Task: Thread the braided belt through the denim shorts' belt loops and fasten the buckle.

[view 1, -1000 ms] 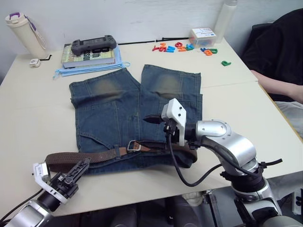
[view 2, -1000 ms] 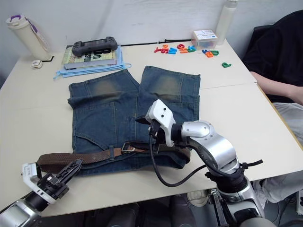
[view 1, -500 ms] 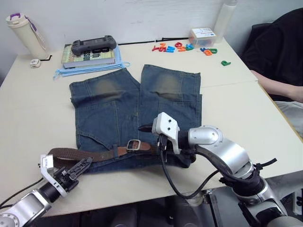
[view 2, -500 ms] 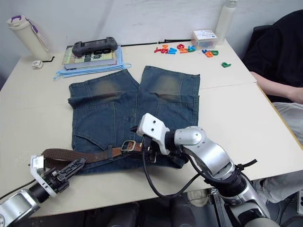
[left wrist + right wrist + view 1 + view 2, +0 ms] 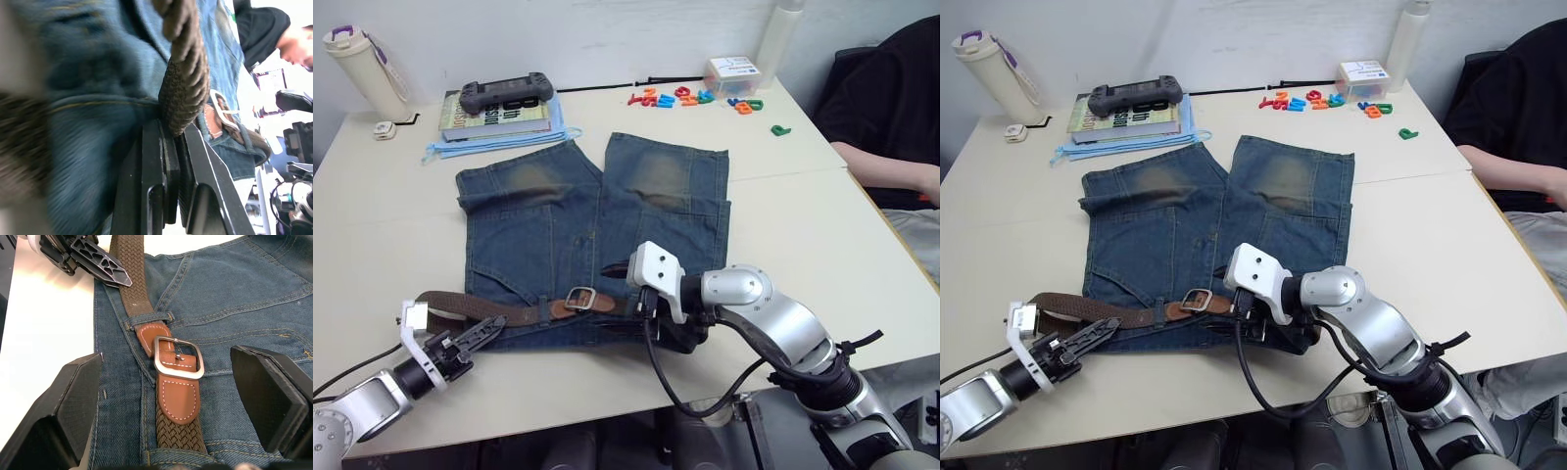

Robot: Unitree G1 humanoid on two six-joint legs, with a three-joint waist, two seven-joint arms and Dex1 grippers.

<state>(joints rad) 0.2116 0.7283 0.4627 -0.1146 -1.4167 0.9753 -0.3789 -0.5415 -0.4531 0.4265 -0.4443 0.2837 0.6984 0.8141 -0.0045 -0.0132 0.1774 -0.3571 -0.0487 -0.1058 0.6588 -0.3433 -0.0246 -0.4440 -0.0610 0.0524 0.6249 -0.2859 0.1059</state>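
Evidently the belt (image 5: 134, 281) is limp; left gripper (image 5: 1097, 331) pinches its braid near the table's front edge, right gripper (image 5: 171, 396) spread around the buckle (image 5: 178, 357).

I see a white table (image 5: 391, 220). At the far side, a black game controller (image 5: 506, 93) sits on a book (image 5: 494, 117). Colorful toy letters (image 5: 690, 97) lie near a small box (image 5: 732, 75). A cup (image 5: 359, 70) stands in the corner.

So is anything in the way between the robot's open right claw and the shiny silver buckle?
Nothing visible: the silver metal buckle lies bare on the blue denim shorts, straight ahead of the open right gripper.
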